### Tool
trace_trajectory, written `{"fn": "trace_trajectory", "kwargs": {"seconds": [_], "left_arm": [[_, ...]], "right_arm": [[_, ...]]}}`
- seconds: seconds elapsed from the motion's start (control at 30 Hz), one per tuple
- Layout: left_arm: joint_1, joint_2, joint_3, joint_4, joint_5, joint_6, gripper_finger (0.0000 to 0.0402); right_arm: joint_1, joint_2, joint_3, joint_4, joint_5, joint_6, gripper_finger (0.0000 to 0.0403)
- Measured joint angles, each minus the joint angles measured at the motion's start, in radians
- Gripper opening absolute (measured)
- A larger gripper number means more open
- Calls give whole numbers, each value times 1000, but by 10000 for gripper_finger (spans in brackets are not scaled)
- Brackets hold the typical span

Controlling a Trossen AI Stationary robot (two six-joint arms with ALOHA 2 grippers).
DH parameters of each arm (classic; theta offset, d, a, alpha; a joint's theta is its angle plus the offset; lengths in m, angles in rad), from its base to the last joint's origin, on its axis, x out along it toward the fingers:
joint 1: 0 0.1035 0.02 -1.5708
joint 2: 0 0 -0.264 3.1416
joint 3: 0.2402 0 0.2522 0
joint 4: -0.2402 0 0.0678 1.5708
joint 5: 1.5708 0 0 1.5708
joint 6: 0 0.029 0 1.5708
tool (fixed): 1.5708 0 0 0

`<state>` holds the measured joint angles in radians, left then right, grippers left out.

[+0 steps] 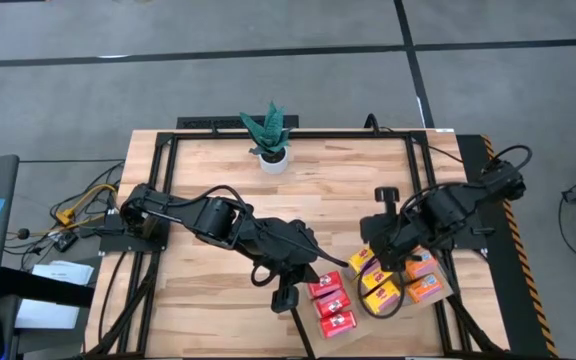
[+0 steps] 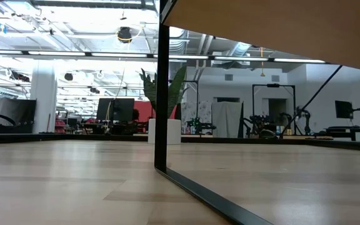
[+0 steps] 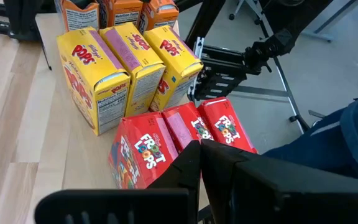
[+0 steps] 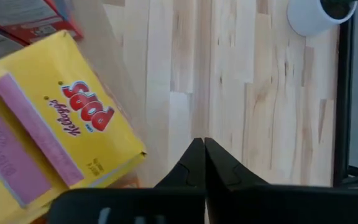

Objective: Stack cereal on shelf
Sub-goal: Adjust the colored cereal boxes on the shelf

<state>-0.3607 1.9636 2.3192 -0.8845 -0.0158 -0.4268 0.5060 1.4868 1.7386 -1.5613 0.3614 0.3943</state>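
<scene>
Reaching toward the near right part of the table (image 1: 198, 300), I have both arms bent in over the cereal, which sits in three short rows: three red boxes (image 1: 331, 304) nearest the front edge, three yellow boxes (image 1: 376, 281) just beyond them, and orange boxes (image 1: 423, 277) farthest to the right. My left gripper (image 3: 200, 152) hangs directly above the red boxes (image 3: 166, 146) with its two dark fingers pressed together and nothing between them; I cannot tell whether the tips touch the cardboard. From that wrist the yellow boxes (image 3: 129, 68) stand side by side, touching, with the orange boxes (image 3: 120, 11) close behind them. My right gripper (image 4: 203, 152) is likewise closed and empty, its fingertips meeting just beside the corner of a yellow box (image 4: 45, 134), over bare planks. In the high view my right gripper (image 1: 380, 247) sits at the far side of the yellow row. A green potted plant (image 1: 270, 135) stands well apart near the table's far edge, its white pot (image 4: 316, 14) showing ahead of my right wrist. In the low view a dark upright edge (image 2: 162, 87) and a brown panel (image 2: 274, 28) overhead fill the foreground.
</scene>
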Motion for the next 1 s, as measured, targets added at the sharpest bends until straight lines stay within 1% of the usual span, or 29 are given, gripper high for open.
{"fn": "trace_trajectory", "kwargs": {"seconds": [0.2,0.27,0.43,0.63,0.87,1.0], "left_arm": [[0,0,0,0,-6,12,0],[0,0,0,0,-23,14,0],[0,0,0,0,-28,14,0],[0,0,0,0,-30,19,0],[0,0,0,0,-30,20,0],[0,0,0,0,-30,20,0]], "right_arm": [[0,0,0,2,-18,22,18],[7,0,0,10,-27,23,16],[23,7,0,23,-44,20,6],[34,6,0,22,-49,52,23],[57,6,0,22,-77,75,6],[68,6,0,24,-79,97,14]]}}
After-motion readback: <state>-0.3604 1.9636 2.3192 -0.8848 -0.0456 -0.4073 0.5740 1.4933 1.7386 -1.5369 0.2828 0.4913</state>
